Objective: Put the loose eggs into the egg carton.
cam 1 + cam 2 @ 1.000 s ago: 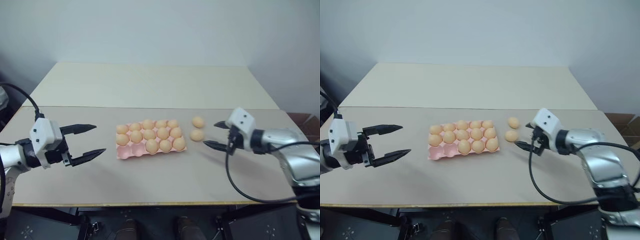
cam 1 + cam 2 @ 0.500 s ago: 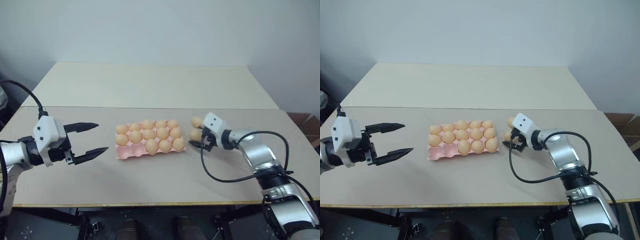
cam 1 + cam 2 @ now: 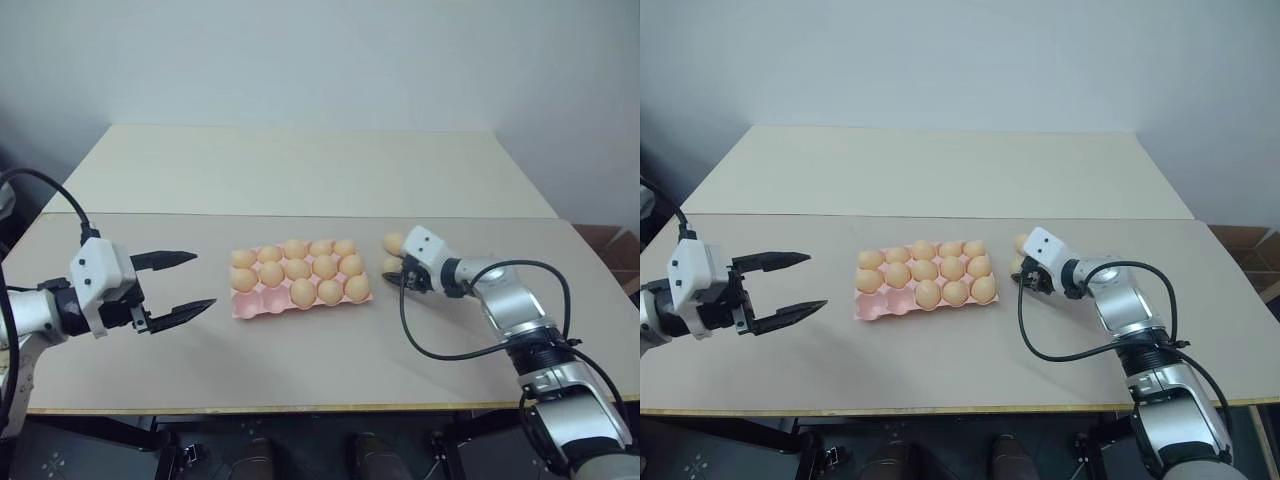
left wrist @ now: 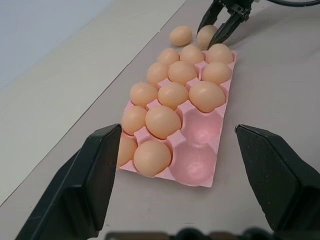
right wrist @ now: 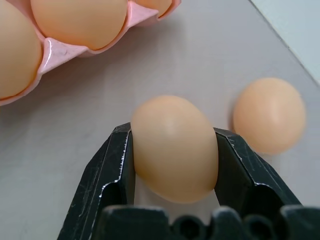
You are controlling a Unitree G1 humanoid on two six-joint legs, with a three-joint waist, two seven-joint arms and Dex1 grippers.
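While clamped, right gripper (image 5: 174, 150) pinches egg (image 5: 174, 145).

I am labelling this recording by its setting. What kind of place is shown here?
Probably a robot test room or lab rather than a kitchen: a bare beige table against a plain white wall, with only a pink egg carton and two loose eggs.

My arms are silver-grey metal with rounded, jointed segments — each ends in a boxy white wrist housing. The left gripper (image 3: 183, 283) and the right gripper (image 5: 174, 150) both carry two black fingers (image 4: 94, 178), thick and wedge-shaped, tapering to points; their surface is matte and lightly scuffed. A black cable loops loosely from each wrist back along the forearm — the right one hangs in a wide curve.
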